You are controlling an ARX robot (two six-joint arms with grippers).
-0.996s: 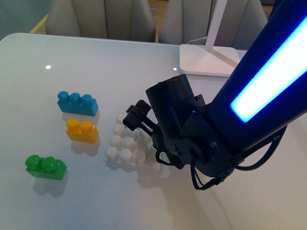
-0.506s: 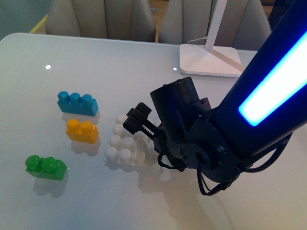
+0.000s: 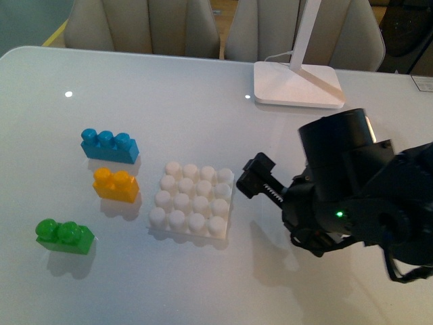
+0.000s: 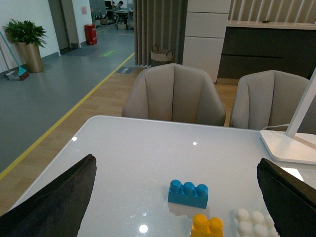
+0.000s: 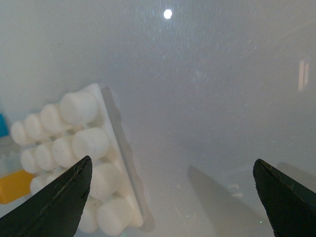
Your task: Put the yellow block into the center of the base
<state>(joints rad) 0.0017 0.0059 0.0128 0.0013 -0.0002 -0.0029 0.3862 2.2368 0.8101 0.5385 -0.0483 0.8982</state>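
Hovering right gripper [image 3: 252,177] beside base [image 3: 193,201], jaws apart

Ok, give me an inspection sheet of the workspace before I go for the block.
Surface: glossy white table, light glints, nothing spilled seen.
Job's things: yellow block free on the table, left of the base; base studs all bare.
Clutter: blue brick, green brick, lamp foot.
Grippers: left gripper open, empty, away from the bricks; right gripper open, empty, beside the base's right edge.
Cables: white lamp cord at the lamp foot; dark cable looped behind the right gripper.
Surroundings: two beige chairs behind the table.
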